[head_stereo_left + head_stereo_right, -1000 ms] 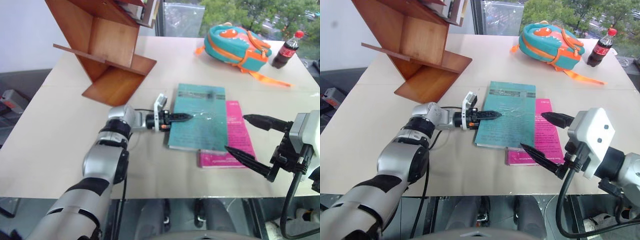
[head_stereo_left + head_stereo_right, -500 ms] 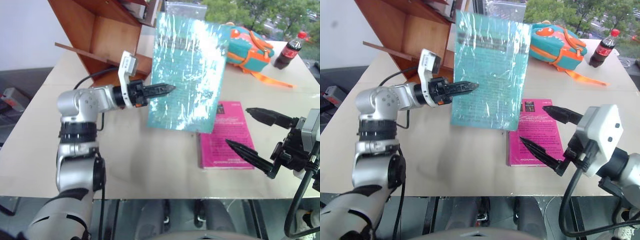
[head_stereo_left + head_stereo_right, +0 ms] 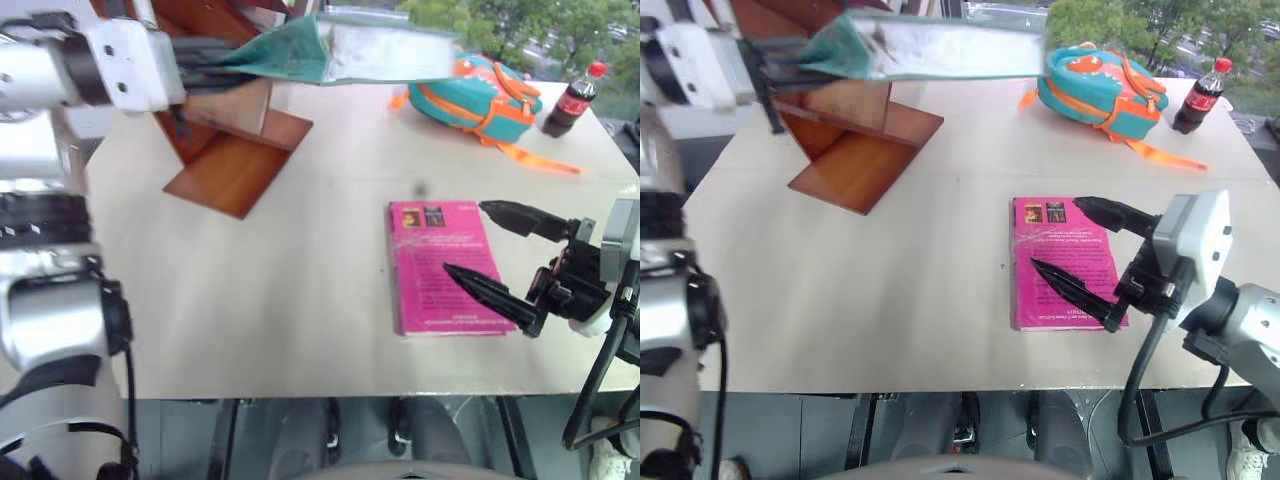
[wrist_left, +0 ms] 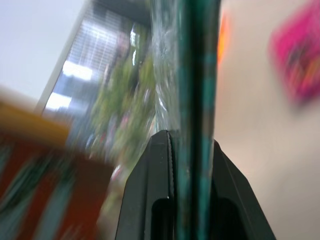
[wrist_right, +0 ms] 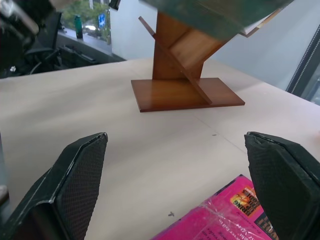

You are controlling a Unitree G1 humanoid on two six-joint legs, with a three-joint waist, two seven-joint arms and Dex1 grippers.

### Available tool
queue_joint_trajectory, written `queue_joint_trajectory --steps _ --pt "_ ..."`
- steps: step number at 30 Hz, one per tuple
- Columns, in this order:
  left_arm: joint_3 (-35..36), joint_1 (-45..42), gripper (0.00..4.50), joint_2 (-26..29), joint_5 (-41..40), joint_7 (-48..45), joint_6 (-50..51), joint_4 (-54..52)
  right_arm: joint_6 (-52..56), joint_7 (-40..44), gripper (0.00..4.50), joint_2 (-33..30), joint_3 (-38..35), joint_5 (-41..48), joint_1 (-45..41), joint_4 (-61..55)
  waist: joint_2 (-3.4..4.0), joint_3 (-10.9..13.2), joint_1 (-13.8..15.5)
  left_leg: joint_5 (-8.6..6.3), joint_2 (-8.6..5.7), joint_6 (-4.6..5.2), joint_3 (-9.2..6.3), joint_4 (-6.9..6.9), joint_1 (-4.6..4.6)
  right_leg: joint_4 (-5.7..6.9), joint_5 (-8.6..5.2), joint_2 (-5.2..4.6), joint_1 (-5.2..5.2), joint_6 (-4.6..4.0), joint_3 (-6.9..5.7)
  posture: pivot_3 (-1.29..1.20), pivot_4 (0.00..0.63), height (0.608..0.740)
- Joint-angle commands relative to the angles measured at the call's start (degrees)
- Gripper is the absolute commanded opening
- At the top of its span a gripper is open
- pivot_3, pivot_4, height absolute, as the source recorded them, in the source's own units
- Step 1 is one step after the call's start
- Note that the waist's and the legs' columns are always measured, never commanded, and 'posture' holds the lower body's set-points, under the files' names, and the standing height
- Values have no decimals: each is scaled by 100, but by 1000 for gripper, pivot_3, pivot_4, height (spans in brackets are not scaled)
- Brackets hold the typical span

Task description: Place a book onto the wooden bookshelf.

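left gripper (image 4: 192, 150) pinching book (image 3: 940, 45) edge, in front of bookshelf (image 3: 855, 150)

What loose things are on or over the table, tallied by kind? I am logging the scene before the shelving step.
Books: 2, the teal book held by the left gripper, and the pink book under the open right gripper
Bookshelves: 1, the wooden bookshelf
Backpacks: 1, the backpack
Bottles: 1, the cola bottle
Total: 5
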Motion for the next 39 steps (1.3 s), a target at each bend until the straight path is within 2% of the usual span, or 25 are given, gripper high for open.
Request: queue_joint_trajectory --steps 1,6,12,13,14,17,19,23,26,28,31,35,38,39 --pt "-406 -623 511 411 960 563 -989 1346 -114 75 4500 77 115 -116 -221 24 -3 1 10 -1 1 2 0 0 0 0 -1 0 0 1 -1 0 150 740" --pt "-1237 -1344 511 819 2304 1516 -1193 2804 -100 84 4500 209 266 -255 -321 18 -16 6 12 -14 1 23 3 1 -13 -11 -10 0 -2 17 -5 0 150 740" --pt "-1905 -1605 511 749 3239 2621 -1166 3508 -110 52 4500 343 541 -363 -640 -12 -27 3 -3 -30 -7 48 17 2 -18 -22 -11 -14 -2 23 4 0 150 740" --pt "-1930 -1612 1121 741 3272 2686 -1129 3580 -116 65 4500 346 559 -367 -691 -25 -27 3 -3 -30 -7 49 18 2 -18 -23 -11 -14 -2 24 5 0 150 740" --pt "-1984 -1632 1282 763 3355 2781 -1094 3626 -120 73 4500 352 573 -377 -751 -31 -27 3 -1 -30 -9 49 21 3 -16 -22 -12 -15 -2 25 6 0 150 740" --pt "-1905 -1619 2636 879 3219 2693 -1133 3690 -149 25 4500 420 582 -315 -895 -50 -27 3 -4 -30 -9 49 22 3 -9 -12 -22 -19 -2 42 7 0 150 740" --pt "-1626 -1484 3236 1013 2787 2254 -1257 3682 -186 3 4500 487 618 -403 -985 -65 -26 3 -43 -30 -9 49 27 3 -6 -9 -23 -20 -4 42 11 0 150 740" --pt "-856 -1007 3236 1252 1605 1161 -1361 3500 -283 46 4500 640 793 -760 -1161 5 -26 2 -115 -31 -6 49 56 3 -7 14 -19 -25 -31 36 31 0 150 740" --pt "-111 -552 3236 1404 517 246 -883 3168 -377 108 4500 816 921 -860 -1455 181 -28 3 -151 -30 -4 47 61 4 -9 20 -18 -25 -36 34 31 0 150 740" --pt "353 79 3236 1506 -210 -319 -418 2723 -433 238 4500 940 1128 -1045 -1670 378 -28 3 -168 -30 -3 48 62 12 -12 19 -18 -24 -35 35 32 0 150 740" --pt "1078 1197 3236 1476 -1433 -723 1285 1354 -448 363 4500 1067 1271 -1179 -1846 544 -27 2 -183 -30 -3 48 68 13 -7 21 -14 -26 -36 29 42 0 150 740" --pt "2178 3647 3236 1645 -3041 -563 4691 -1450 -408 510 4500 1118 1273 -1166 -2007 688 -25 3 -182 -30 0 47 61 15 -7 26 -13 -28 -35 27 42 0 150 740" --pt "2838 4941 2502 1454 -3769 -270 6045 -2821 -371 615 4500 1099 1251 -1189 -2037 770 -25 3 -165 -31 1 46 59 14 -8 18 -14 -28 -33 28 39 0 150 740" --pt "2937 5197 2034 1265 -4046 -43 6371 -3284 -360 624 4500 1097 1228 -1182 -2034 771 -25 3 -140 -31 0 45 55 15 -6 20 -14 -30 -30 28 37 0 150 740"
